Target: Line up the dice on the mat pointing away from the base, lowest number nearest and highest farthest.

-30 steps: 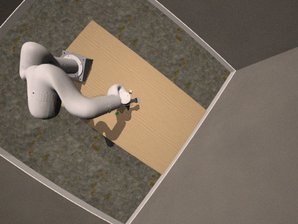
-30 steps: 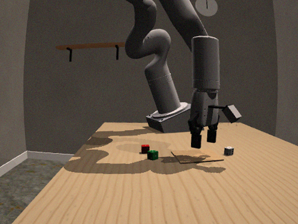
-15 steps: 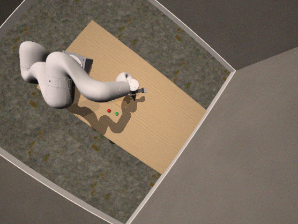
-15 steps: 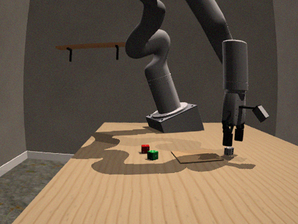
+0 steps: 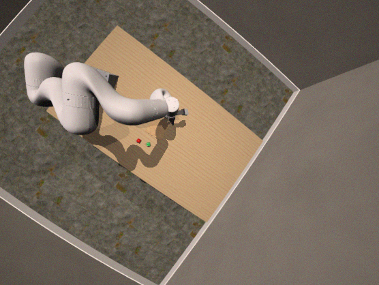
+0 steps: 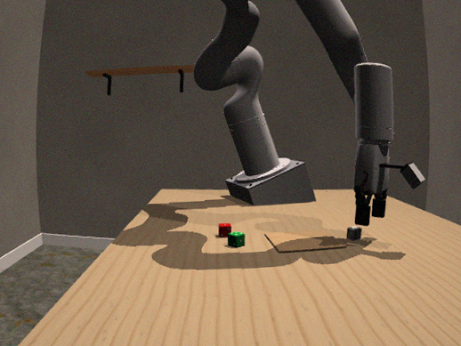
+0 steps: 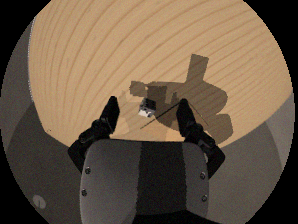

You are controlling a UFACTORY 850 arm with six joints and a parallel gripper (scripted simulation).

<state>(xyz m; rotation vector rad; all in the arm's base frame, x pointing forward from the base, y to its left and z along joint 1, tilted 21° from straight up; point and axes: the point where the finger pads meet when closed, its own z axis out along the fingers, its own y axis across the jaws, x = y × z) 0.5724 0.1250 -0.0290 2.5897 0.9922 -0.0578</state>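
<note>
My gripper is open and empty, fingers down, a little above the white die. The white die lies on the table beside the mat and shows between the open fingertips in the wrist view; the arm hides it in the top view. The mat lies flat, partly in the arm's shadow. A red die and a green die lie on the table on the mat's other side, close together but apart. Their pips are too small to read surely.
The robot's base stands at the table's far end in the exterior view. The wooden table carries the arm's shadow. A wall shelf hangs behind, away from the dice. The wrist camera sticks out from the gripper's side.
</note>
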